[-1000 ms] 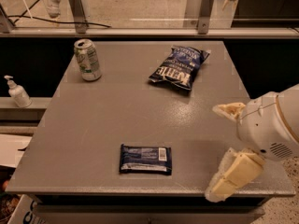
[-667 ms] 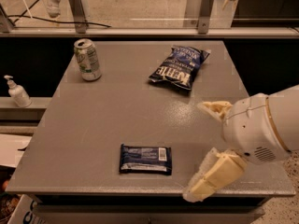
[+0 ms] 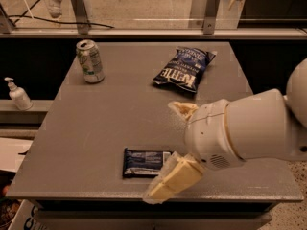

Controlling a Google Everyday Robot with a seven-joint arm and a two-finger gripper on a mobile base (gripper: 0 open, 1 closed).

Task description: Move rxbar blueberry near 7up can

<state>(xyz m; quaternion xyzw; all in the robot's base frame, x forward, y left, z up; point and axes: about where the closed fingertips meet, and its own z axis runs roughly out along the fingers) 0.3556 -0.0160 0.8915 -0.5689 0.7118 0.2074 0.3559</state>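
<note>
Plainly, the small flat dark navy rxbar blueberry wrapper (image 3: 144, 163) lies flat near the front edge of the grey bench (image 3: 105, 123), well apart from the pale green-and-white 7up can (image 3: 90, 61) standing upright at the far left corner. The bar's long axis runs left to right, roughly parallel with the front edge, and its right end is tucked behind one cream finger. The robot's claw (image 3: 161, 152) hangs at that right end, fingers spread wide and gripping nothing. I'd judge the bar light, thin and a little bendy, with a slick foil skin that could slide on the bench. The sensible hold is across its short width near the middle, pinching both long edges and pressing down only lightly so it doesn't skate away.
</note>
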